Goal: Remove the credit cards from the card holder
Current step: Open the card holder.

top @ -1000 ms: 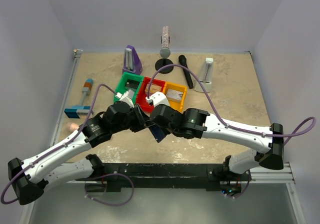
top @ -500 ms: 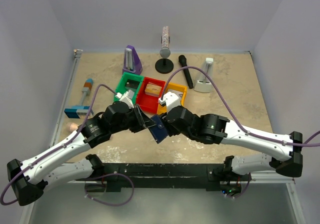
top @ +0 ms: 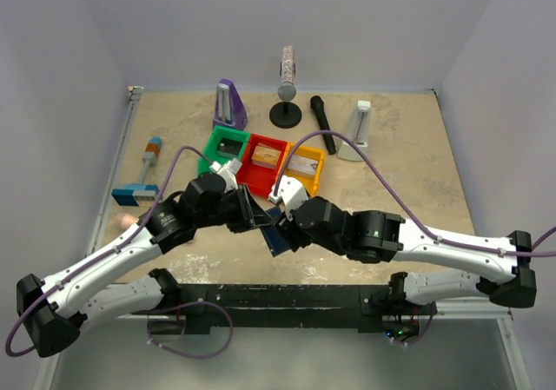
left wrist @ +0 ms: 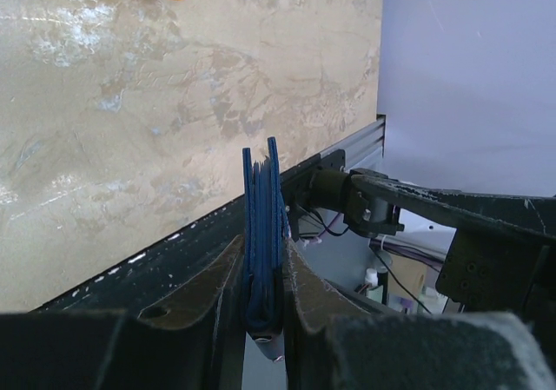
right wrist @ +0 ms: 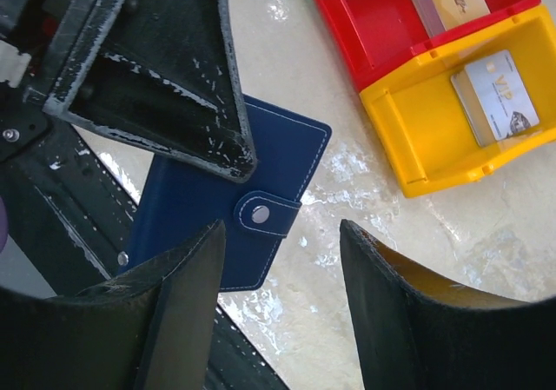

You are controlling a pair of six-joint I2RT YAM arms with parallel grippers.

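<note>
Top external: the left gripper (top: 259, 217) pinches the holder (top: 278, 241) above the table (top: 408, 173), near its front edge. The holder lies at 6 o'clock from the red bin (top: 253, 169). The right gripper (top: 288, 223) is just at 3 o'clock of the holder, its jaws spread. Green bin (top: 209, 150), red bin and yellow bin (top: 315, 174) stand in a row at 12 o'clock from both grippers.

Left wrist: the holder (left wrist: 263, 216) shows edge-on and upright, its lower end clamped between the two fingers (left wrist: 221, 286). Whether cards sit between its blue covers, I cannot tell.

Right wrist: the right fingers (right wrist: 187, 307) stand well apart, over the holder (right wrist: 200, 225) without touching it. Its strap is fastened by the silver snap (right wrist: 259, 214). A left finger (right wrist: 174, 77) covers the holder's 11 o'clock corner. At 2 o'clock lie the red bin (right wrist: 365, 25) and yellow bin (right wrist: 408, 177), each holding a flat block.
</note>
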